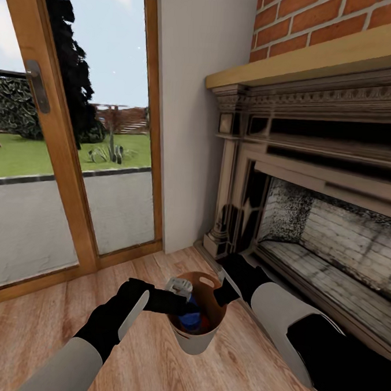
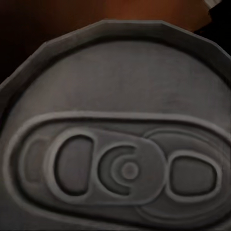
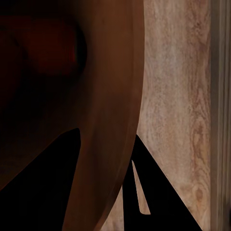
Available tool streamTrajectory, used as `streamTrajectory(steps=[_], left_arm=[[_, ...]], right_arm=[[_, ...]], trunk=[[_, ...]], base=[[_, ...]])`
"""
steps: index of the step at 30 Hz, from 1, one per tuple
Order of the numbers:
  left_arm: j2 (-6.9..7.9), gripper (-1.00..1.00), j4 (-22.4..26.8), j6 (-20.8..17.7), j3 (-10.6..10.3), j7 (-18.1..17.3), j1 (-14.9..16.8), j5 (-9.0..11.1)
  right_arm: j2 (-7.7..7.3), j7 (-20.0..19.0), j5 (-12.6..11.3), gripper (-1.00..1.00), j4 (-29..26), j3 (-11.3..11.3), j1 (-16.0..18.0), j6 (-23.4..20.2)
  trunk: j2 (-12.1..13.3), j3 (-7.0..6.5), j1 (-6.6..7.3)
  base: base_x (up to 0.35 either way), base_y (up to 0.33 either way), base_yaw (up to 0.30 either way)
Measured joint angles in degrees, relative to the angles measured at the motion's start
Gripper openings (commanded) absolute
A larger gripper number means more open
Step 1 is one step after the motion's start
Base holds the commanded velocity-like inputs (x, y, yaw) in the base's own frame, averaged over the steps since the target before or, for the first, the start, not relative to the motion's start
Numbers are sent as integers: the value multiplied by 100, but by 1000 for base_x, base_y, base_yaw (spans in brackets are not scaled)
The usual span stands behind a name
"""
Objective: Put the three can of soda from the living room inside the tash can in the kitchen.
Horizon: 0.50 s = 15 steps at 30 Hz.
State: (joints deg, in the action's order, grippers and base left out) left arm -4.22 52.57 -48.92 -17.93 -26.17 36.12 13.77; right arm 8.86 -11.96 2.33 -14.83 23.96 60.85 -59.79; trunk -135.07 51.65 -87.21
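Holding the trash can [image 1: 194,337] by its rim, your right hand [image 1: 222,285] grips the wall: the right wrist view shows one finger inside the copper-brown wall and one outside it. Your left hand [image 1: 178,293] sits over the mouth with a soda can [image 1: 180,286] between its fingers; the left wrist view shows that can's grey lid [image 2: 120,144] and pull tab close up, with the bin's brown interior behind it. You can take this hand as clenched on the can.

Progress: something reddish that may be a can already lies inside the bin; you cannot confirm this. The gripped can appears to be on its way in. Judged from the surroundings, carrying the bin to the kitchen remains.

Surface and room: the bin appears to stand on a light wood plank floor [image 1: 37,324], just beside the dark ornate fireplace [image 1: 309,225]. Red brick [image 1: 322,18] rises above its mantel. A wood-framed glass door [image 1: 76,153] shows a lawn outside.
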Motion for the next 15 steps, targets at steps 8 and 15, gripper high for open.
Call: streamTrajectory(steps=[8, 15], left_arm=[[0, 100, 22, -9, 0, -8, 0, 28], [0, 100, 84, -30, 0, -14, 0, 37]], right_arm=[[0, 1, 0, -100, -7, -3, -21, 0], [0, 3, 2, -100, -2, -2, -23, 0]], trunk=[[0, 0, 0], [0, 0, 0]], base=[[0, 0, 0], [0, 0, 0]])
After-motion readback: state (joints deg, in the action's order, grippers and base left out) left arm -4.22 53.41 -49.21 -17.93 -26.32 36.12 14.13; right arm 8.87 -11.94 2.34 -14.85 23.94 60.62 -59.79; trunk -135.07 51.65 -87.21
